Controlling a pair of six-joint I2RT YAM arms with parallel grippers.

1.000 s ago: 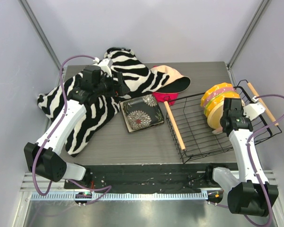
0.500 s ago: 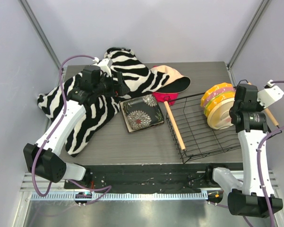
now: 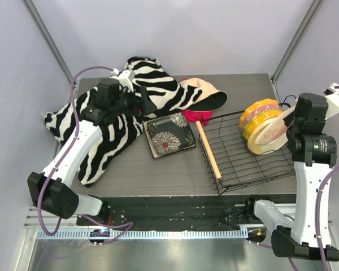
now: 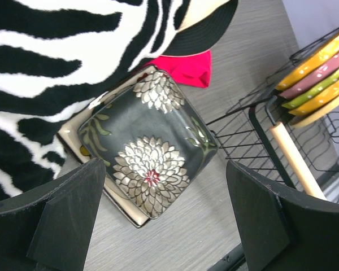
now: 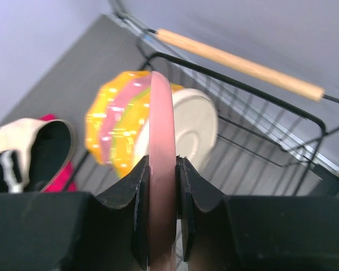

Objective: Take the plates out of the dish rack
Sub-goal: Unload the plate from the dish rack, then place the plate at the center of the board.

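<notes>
One round pink-cream plate (image 5: 160,113), low in the dish rack (image 3: 243,164) a second ago, now sits raised above it, pinched edge-on between the closed right fingers (image 5: 137,192). Just beyond those fingers, other plates (image 3: 259,112) stand on edge in the rack. Wide-spread left fingers (image 4: 73,209) grip nothing, dark square plate (image 4: 150,152) lying on the bench (image 4: 178,244) between and below them.

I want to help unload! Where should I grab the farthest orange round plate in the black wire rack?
Probably its top rim, pinched from above: the orange round plate stands on edge in the black wire rack, rim up, other plates against one face.
</notes>
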